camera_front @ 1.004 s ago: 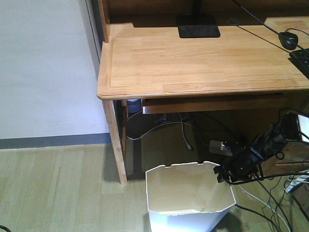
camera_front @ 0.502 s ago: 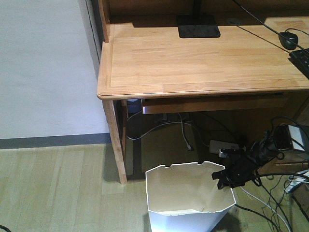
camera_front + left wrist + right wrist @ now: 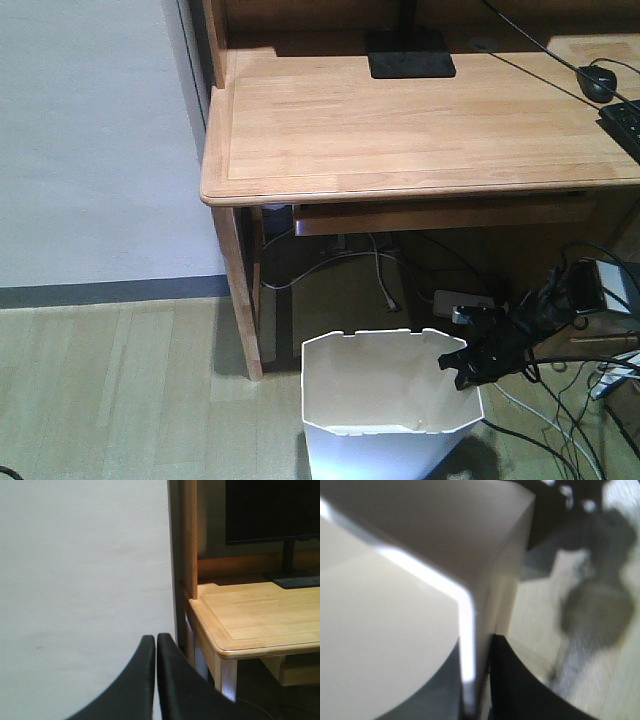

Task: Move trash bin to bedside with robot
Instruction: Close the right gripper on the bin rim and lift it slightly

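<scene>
The white trash bin stands on the wooden floor in front of the desk, its notched rim facing up. My right gripper, on a slim black arm with trailing cables, is shut on the bin's right rim. In the right wrist view the thin bin wall runs between the two black fingers of the right gripper, one inside and one outside. My left gripper is shut with nothing in it, pointing at a white wall. The bedside is out of view.
A light wooden desk stands right behind the bin, with its leg to the bin's left. On the desk are a monitor base, a mouse and a keyboard. Cables and a power strip lie on the floor at right.
My right arm has lowered and the gripper has settled onto the bin's right rim. The bin's near rim has since shifted slightly up in the picture. The left gripper's earlier state is not shown.
</scene>
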Controlling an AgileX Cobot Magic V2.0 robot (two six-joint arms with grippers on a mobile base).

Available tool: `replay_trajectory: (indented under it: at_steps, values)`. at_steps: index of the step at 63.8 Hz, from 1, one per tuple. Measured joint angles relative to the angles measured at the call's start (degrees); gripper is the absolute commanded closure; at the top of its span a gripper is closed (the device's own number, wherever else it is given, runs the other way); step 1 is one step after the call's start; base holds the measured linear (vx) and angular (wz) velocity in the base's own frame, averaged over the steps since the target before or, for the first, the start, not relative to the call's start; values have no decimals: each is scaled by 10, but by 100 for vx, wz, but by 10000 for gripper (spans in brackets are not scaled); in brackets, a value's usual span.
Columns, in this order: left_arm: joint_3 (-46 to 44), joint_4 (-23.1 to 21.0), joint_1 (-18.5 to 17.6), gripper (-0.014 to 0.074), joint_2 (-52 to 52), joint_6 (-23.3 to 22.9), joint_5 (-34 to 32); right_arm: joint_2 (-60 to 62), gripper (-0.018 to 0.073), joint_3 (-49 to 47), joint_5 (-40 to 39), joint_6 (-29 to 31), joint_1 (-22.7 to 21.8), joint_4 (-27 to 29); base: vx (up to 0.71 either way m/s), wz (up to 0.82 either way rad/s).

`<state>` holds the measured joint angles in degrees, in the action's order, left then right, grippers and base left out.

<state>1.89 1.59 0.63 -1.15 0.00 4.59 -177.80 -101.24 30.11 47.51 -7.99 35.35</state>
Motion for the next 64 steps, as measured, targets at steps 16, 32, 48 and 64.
replay_trajectory:
  at_steps: [16, 32, 48, 64]
  values:
    - [0, 0, 0, 603, 0, 0, 0, 52, 563, 69, -16, 128, -13, 130, 0, 0]
    - [0, 0, 0, 603, 0, 0, 0, 153, 563, 201, 1, 286, -59, 247, 0, 0]
    - [0, 0, 0, 603, 0, 0, 0, 276, 563, 316, 45, 348, -106, 252, 0, 0]
    - [0, 0, 0, 603, 0, 0, 0, 382, 563, 405, 67, 379, -106, 252, 0, 0]
